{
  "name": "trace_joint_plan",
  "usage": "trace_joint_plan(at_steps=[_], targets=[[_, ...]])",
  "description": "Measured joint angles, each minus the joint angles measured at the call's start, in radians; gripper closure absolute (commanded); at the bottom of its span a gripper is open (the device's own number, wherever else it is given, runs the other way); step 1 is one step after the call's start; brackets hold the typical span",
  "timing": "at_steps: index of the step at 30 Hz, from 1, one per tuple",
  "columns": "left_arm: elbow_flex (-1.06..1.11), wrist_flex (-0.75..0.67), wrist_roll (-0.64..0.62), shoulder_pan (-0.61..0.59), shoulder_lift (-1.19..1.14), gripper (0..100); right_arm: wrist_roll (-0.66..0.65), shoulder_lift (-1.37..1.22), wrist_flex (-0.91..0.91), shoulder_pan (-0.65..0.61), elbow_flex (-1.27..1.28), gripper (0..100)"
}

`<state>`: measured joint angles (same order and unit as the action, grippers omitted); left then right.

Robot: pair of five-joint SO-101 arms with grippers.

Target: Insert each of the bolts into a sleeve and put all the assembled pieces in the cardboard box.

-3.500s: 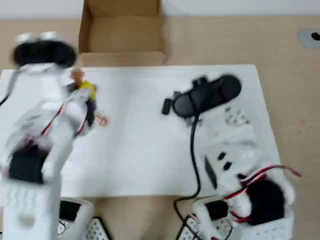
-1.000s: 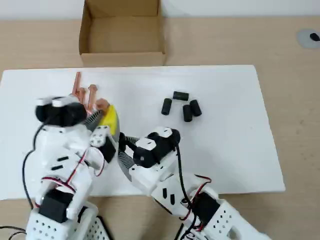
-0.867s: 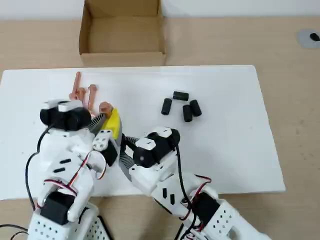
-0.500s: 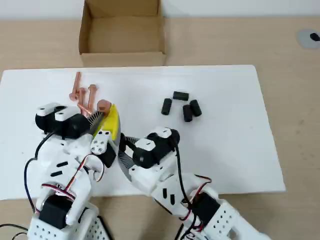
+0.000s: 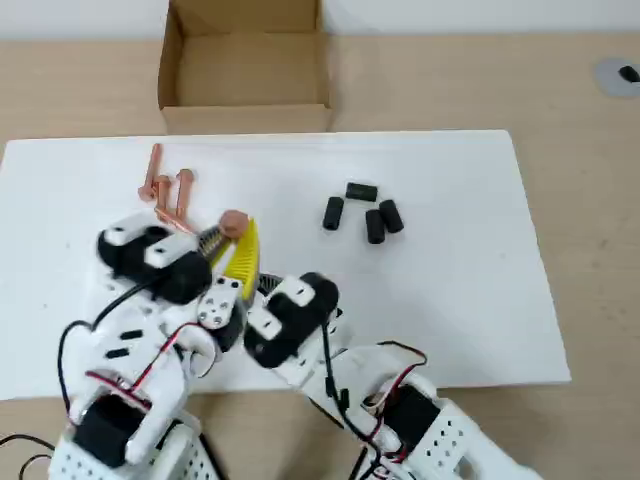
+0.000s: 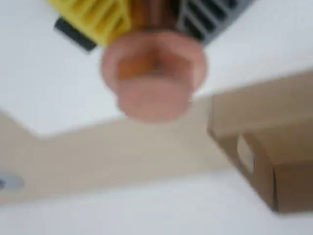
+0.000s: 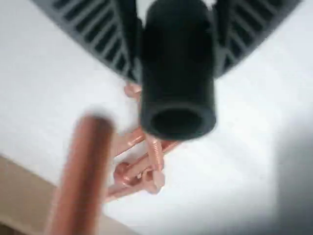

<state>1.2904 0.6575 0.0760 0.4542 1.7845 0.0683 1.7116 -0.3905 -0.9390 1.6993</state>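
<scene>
loose bolts (image 5: 165, 188) are seen at the left of the white mat (image 5: 450, 300), and just beside them a bolt (image 5: 233, 222) is clamped in the left gripper (image 5: 228, 240), head pointed toward the cardboard box (image 5: 245, 70). a black sleeve (image 7: 178, 83) is clenched in the right gripper (image 7: 177, 58), its open end near what is probably that bolt's shaft. four sleeves (image 5: 362, 212) are clustered farther right.

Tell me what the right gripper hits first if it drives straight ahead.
Probably the loose bolts on the white sheet, dead ahead of its held sleeve. A nearer bolt sits just beside that line; depth is unclear.
</scene>
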Motion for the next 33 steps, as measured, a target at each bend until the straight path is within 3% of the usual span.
trace_joint_plan(at_steps=[11, 19, 26, 33], targets=[[-0.187, 0.031, 0.071, -0.041, 0.014, 99, -0.071, 0.000, 0.060, 0.000, 0.000, 98.8], [-0.184, 0.140, -0.060, -0.041, 0.035, 99, -0.071, 0.000, 0.044, 0.040, 0.000, 98.8], [-0.167, 0.155, -0.155, -0.041, 0.035, 99, -0.025, 0.000, 0.035, 0.051, 0.000, 98.8], [-0.166, 0.198, -0.192, -0.041, 0.035, 99, -0.025, 0.000, 0.035, 0.054, 0.000, 98.8]])
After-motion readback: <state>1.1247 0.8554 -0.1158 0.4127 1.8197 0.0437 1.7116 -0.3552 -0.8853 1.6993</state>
